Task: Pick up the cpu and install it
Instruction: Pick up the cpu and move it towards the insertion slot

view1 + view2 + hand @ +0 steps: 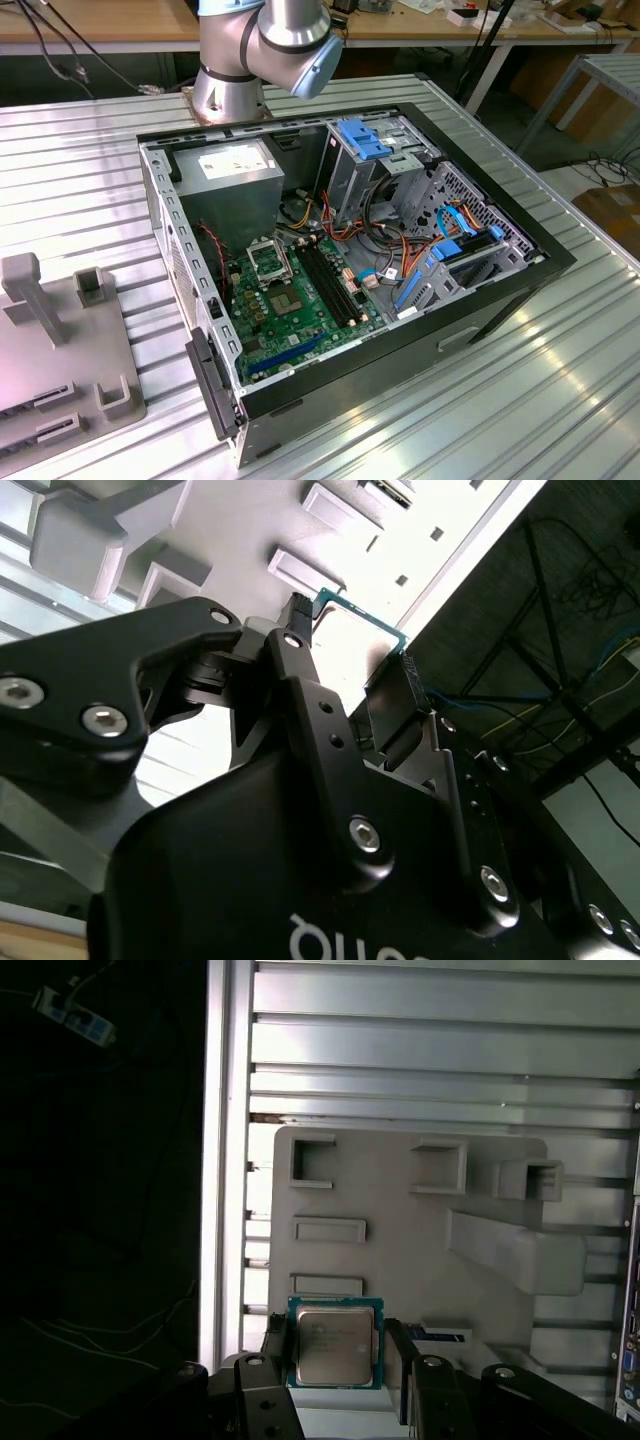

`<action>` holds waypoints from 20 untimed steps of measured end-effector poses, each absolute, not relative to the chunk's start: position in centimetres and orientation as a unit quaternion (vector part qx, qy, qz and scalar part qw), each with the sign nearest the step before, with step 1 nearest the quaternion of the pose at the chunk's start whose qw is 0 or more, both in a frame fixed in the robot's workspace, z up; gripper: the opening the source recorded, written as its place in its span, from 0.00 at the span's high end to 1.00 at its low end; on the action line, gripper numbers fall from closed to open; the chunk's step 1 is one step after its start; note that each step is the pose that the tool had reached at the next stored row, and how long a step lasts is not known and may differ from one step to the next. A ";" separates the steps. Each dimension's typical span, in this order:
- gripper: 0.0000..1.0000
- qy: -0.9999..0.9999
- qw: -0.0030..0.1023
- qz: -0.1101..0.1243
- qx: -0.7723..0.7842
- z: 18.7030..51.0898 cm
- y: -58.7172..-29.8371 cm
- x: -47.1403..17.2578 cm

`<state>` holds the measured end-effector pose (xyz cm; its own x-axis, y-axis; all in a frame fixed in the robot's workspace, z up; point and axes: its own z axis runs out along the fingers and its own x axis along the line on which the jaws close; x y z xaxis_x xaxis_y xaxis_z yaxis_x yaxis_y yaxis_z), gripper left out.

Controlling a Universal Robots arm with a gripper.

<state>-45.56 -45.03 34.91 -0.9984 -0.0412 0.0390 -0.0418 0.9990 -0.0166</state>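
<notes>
The gripper (pixel 337 1352) holds the cpu (pixel 335 1343). Its two black fingers (pixel 277 1352) press on two opposite sides of the chip, so the jaws are only as far apart as the chip is wide. In the first wrist view the cpu shows its flat silver-grey face, with a thin green rim all round it. In the second wrist view the gripper (pixel 352 642) is seen from behind. There, the bright face of the cpu (pixel 366 621) shows, with its green edge, between the fingertips (pixel 296 612).

Behind the cpu in both wrist views lies a pale grey tray (pixel 420 1230). It has little square pockets and some raised blocks. The tray rests on a table (pixel 440 1040) made of shiny metal ribs. The cpu is in front of the tray, and I cannot tell how far off it is.

In the exterior view an open computer case (pixel 400 362) sits in the middle of the same table. The tray (pixel 50 360) is at about 9 o'clock from the case. The round base of the arm (pixel 235 85) stands at about 11 o'clock from the case.

Inside the case lies a green board (pixel 270 320). An open silver metal frame sits at about 11 o'clock on the board. An empty grey square socket (pixel 288 303) is near the board's middle. A silver box (pixel 235 175) is at 12 o'clock from the frame. Orange and blue wires (pixel 400 250) lie at 3 o'clock from the board, and blue clips (pixel 365 135) are at 1 o'clock.
</notes>
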 end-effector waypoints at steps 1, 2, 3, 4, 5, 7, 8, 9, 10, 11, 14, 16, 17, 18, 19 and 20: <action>0.53 -1.000 0.019 0.009 0.021 35.0 -45.0 -45.6; 0.53 -1.000 0.019 0.009 0.021 35.1 -45.0 -45.6; 0.53 -1.000 0.019 0.008 0.021 35.2 -45.0 -45.6; 0.53 -1.000 0.019 0.008 0.021 35.2 -45.0 -45.6; 0.53 -1.000 0.019 0.008 0.021 35.3 -45.0 -45.6; 0.53 -1.000 0.019 0.008 0.021 35.3 -45.0 -45.6; 0.53 -1.000 0.019 0.008 0.021 35.3 -45.0 -45.6; 0.53 -1.000 0.019 0.008 0.021 35.3 -45.0 -45.6; 0.53 -1.000 0.020 0.008 0.021 35.4 -45.0 -45.6; 0.53 -1.000 0.020 0.008 0.021 35.4 -45.0 -45.6; 0.53 -1.000 0.019 0.008 0.021 35.5 -45.0 -45.6; 0.53 -1.000 0.020 0.008 0.021 35.8 -45.0 -45.6; 0.53 -1.000 0.019 0.008 0.021 35.8 -45.0 -45.6; 0.53 -1.000 0.019 0.008 0.021 35.9 -45.0 -45.6; 0.53 -1.000 0.019 0.008 0.021 35.9 -45.0 -45.6; 0.53 -1.000 0.020 0.008 0.021 36.0 -45.0 -45.6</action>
<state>-45.57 -45.03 36.00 -0.9984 -0.0410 0.0393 -0.0416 0.9990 -0.0147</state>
